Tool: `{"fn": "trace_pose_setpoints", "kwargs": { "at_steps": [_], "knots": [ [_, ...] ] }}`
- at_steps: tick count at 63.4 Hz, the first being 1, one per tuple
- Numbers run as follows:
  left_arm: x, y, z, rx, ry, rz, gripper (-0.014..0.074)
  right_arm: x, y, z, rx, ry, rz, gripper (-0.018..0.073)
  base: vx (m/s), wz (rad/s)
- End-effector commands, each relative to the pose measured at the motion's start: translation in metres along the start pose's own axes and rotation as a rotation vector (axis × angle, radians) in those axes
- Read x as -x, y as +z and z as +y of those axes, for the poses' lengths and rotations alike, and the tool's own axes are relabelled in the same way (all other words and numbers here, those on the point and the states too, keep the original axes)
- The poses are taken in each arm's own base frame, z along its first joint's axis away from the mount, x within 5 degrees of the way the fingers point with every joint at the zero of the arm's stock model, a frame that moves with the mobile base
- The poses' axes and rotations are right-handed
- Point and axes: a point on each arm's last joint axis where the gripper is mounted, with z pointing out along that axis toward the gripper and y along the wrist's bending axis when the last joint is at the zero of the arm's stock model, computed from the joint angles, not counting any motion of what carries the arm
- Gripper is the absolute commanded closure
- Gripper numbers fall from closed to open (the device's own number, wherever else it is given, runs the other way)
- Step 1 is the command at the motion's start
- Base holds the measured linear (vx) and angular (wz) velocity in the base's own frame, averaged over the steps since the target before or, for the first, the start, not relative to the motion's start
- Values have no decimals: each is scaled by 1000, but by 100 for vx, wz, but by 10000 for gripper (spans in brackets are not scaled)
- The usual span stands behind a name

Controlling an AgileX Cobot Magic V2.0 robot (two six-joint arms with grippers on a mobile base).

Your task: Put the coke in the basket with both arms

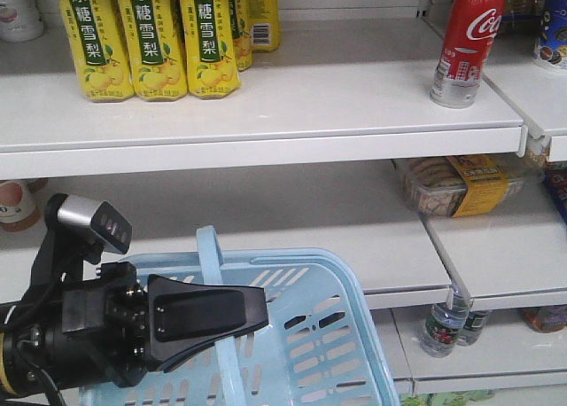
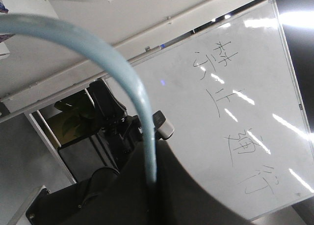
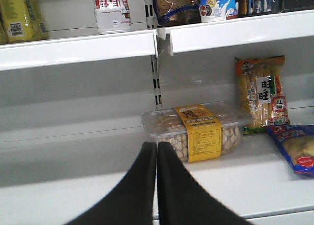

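From where I stand, the red-labelled coke bottle (image 1: 467, 42) with white script stands upright at the right end of the top white metal shelf (image 1: 266, 113). It is near the front edge, well apart from the row of yellow-labelled tea bottles (image 1: 159, 38) at the left end, and neither arm touches it.

Low on the left, the black wedge-shaped left gripper (image 1: 257, 317) carries a rounded black part (image 1: 93, 220) on top. It is clamped around the arched handle (image 1: 213, 273) of the light blue slatted plastic basket (image 1: 328, 335), which sits in front of the lower shelves. In the left wrist view that pale blue handle (image 2: 122, 72) curves down and disappears between the dark fingers (image 2: 186, 195), held tight. Behind it is a whiteboard with black handwritten characters (image 2: 235, 112).

The right wrist view shows the black right gripper (image 3: 157, 149) with its two fingers pressed together and nothing between them. It points towards a clear plastic tub of biscuits with a yellow paper band (image 3: 196, 129) on the middle shelf and stays apart from it. The bottom of the coke bottle (image 3: 112, 11) shows on the shelf above, up and to the left of those fingertips. To the right of the tub, an orange snack packet (image 3: 260, 92) leans against the back wall and a blue bag (image 3: 294, 149) lies flat
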Motion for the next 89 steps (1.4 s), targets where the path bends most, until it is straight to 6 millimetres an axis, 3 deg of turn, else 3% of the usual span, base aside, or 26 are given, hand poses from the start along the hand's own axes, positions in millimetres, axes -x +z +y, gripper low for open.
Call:
{"fn": "trace_pose_setpoints", "kwargs": {
  "at_steps": [1,89],
  "knots": [
    [-3,-2,-31,-259,12,46,603,2,-1,0,9,-14,-73,564,3,12],
    [-3,-2,-31,-259,12,46,603,2,-1,0,9,-14,-72,564,2,4]
  ]
}}
